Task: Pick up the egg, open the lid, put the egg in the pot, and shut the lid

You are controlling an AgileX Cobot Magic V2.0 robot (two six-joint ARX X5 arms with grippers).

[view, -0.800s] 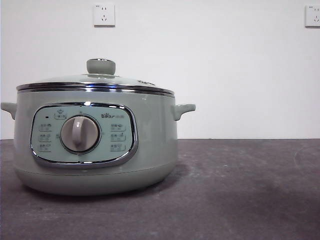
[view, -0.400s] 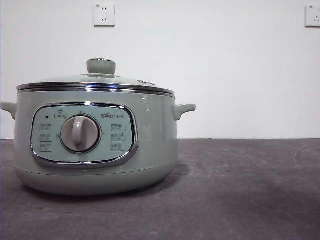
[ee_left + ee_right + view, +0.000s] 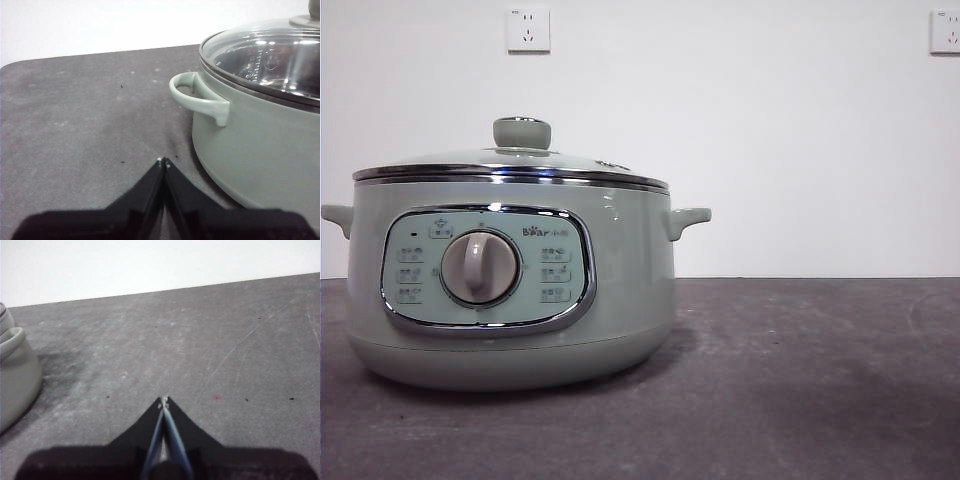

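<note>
The left gripper [image 3: 163, 161] has its jaws pressed together on nothing, hovering over the dark desk [image 3: 75, 120] just beside the pot [image 3: 510, 290], near one side handle. The right gripper [image 3: 163, 400] likewise has its jaws together and empty, with the pot to one side. The lid [image 3: 510, 165] sits on the pot. No egg shows.

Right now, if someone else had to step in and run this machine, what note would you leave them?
Left tool: shut, holding nothing, low over the table beside the pot, near one side handle.
Right tool: shut, holding nothing, over bare table on the pot's other side.
Lid: closed on the pot.
Egg: not visible in any view; through the glass I cannot tell whether it is inside.
Done or left: unclear. Check for the egg before moving anything.
</note>
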